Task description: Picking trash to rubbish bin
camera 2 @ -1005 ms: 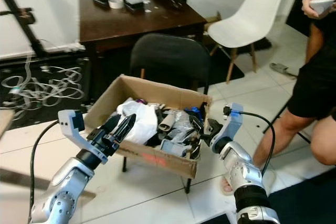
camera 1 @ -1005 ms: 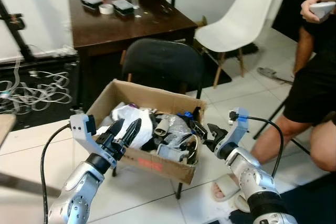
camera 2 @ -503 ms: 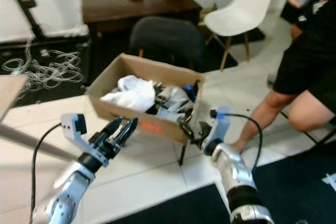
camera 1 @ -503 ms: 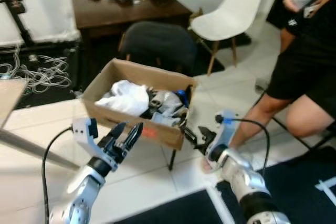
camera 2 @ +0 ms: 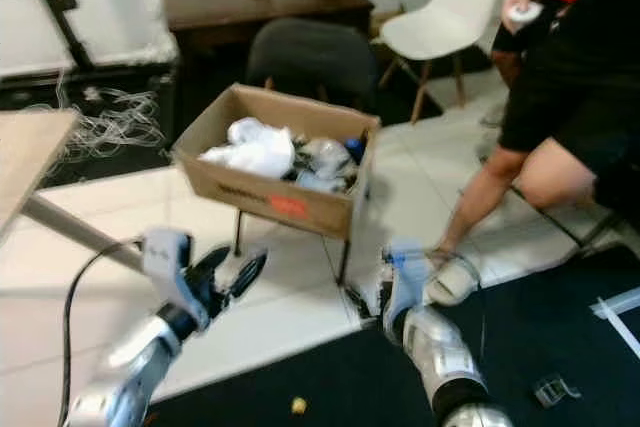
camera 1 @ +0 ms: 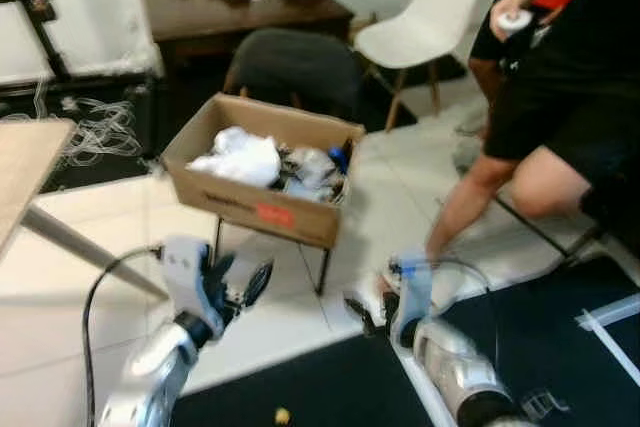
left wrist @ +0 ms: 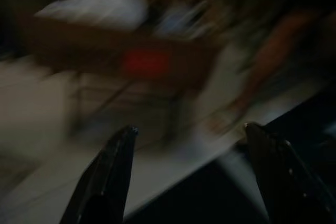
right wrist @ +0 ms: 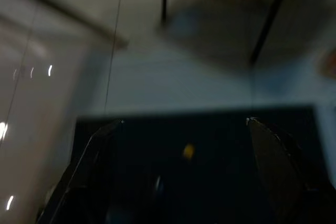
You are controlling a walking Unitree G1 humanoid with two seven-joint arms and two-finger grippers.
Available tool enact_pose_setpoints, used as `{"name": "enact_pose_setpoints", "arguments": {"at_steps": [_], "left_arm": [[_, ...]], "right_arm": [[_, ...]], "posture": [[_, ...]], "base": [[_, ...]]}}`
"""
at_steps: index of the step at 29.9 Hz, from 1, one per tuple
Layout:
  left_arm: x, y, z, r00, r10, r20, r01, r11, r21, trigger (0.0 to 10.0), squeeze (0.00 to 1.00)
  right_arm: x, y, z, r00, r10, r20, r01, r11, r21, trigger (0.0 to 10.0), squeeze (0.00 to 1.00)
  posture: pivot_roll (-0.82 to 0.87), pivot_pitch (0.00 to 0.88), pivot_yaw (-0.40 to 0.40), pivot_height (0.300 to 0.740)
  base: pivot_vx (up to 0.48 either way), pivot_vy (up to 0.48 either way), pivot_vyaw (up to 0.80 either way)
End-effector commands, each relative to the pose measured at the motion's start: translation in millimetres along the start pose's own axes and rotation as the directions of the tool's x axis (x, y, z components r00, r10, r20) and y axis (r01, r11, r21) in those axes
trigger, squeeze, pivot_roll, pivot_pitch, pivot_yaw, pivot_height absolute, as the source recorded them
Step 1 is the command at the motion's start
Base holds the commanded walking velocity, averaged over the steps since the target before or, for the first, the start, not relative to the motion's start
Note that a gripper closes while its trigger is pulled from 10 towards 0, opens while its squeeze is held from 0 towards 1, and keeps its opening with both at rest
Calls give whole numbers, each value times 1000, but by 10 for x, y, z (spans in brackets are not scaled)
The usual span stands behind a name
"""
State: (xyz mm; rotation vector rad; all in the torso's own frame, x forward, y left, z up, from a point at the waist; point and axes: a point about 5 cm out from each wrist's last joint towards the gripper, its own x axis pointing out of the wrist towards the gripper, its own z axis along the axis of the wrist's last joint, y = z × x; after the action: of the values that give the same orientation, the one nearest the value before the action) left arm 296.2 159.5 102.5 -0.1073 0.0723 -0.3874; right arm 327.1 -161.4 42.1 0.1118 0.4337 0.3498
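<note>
1. Cardboard box, rectangular, full of crumpled white plastic, on thin metal legs.
2. Left gripper spread wide, empty, above pale tiles.
3. Right gripper spread wide, empty, over dark mat.
4. Small yellow scrap on mat, between arms.

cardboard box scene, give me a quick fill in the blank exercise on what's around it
1. The cardboard box rests on a black ____.
2. Both grippers, left gripper and right gripper, are ____ and hold nothing.
3. A small yellow scrap lies on the dark ____.

Missing words: chair; open; mat
</note>
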Motion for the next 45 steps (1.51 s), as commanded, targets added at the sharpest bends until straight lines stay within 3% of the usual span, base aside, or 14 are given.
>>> {"name": "enact_pose_setpoints", "arguments": {"at_steps": [1, 9, 12, 13, 15, 19, 20, 21, 26, 29, 30, 33, 40, 45], "left_arm": [[-36, 57, -121, 997, 52, -54, -49, 997, 61, 10000, 0], [-172, 281, -460, 962, 187, -201, -159, 976, 147, 10000, 0], [-508, 485, -982, 859, 299, -415, -219, 949, 228, 10000, 0], [-508, 485, -982, 859, 299, -415, -219, 949, 228, 10000, 0], [-740, 520, -1253, 787, 331, -520, -228, 940, 254, 10000, 0], [-958, 510, -1472, 715, 349, -606, -225, 935, 273, 10000, 0], [-1063, 494, -1566, 679, 353, -644, -222, 934, 279, 10000, 0], [-1266, 447, -1734, 605, 360, -710, -222, 933, 284, 10000, 0], [-1388, 415, -1824, 561, 365, -743, -231, 931, 282, 10000, 0], [-1691, 300, -2025, 450, 348, -822, -237, 935, 266, 10000, 0], [-1691, 300, -2025, 450, 348, -822, -237, 935, 266, 10000, 0], [-1943, 175, -2166, 353, 311, -882, -222, 944, 244, 10000, 0], [-2178, 77, -2257, 270, 261, -927, -143, 963, 230, 10000, 0], [-2196, 45, -2273, 261, 245, -934, -102, 969, 225, 10000, 0]], "right_arm": [[-36, -59, -122, 998, -46, -50, 45, 999, -29, 10000, 0], [-274, -271, -641, 956, -179, -232, 176, 984, -34, 10000, 0], [-568, -345, -1150, 883, -250, -397, 265, 964, -17, 10000, 0], [-568, -345, -1150, 883, -250, -397, 265, 964, -17, 10000, 0], [-692, -337, -1346, 848, -268, -457, 294, 956, -16, 10000, 0], [-793, -323, -1495, 818, -280, -502, 321, 947, -4, 10000, 0], [-844, -319, -1563, 803, -286, -523, 337, 941, 2, 10000, 0], [-961, -311, -1704, 767, -297, -568, 366, 930, 8, 10000, 0], [-1039, -307, -1789, 744, -302, -596, 375, 927, -1, 10000, 0], [-1193, -320, -1931, 691, -353, -631, 425, 904, -41, 10000, 0], [-1193, -320, -1931, 691, -353, -631, 425, 904, -41, 10000, 0], [-1317, -275, -2070, 644, -358, -676, 424, 903, -74, 10000, 0], [-1377, -227, -2148, 623, -353, -698, 416, 905, -86, 10000, 0], [-1409, -204, -2188, 607, -347, -715, 398, 911, -105, 10000, 0]], "posture": [[-106, 193, 26, 740], [-104, 189, 27, 740], [-99, 186, 28, 740], [-99, 186, 28, 740], [-99, 185, 30, 740], [-98, 182, 31, 740], [-98, 182, 28, 740], [-100, 175, 15, 740], [-107, 177, 13, 740], [-115, 173, 19, 740], [-115, 173, 19, 740], [-117, 170, 13, 740], [-123, 182, 27, 740], [-116, 187, 30, 740]], "base": [[0, 0, 719], [0, 0, 714], [0, 0, 712], [0, 0, 712], [0, 0, 712], [0, 0, 712], [0, 0, 712], [0, 0, 712], [0, 0, 718], [0, 0, 488], [0, 0, 0], [0, 0, 0], [0, 0, 0], [0, 0, 0]]}}
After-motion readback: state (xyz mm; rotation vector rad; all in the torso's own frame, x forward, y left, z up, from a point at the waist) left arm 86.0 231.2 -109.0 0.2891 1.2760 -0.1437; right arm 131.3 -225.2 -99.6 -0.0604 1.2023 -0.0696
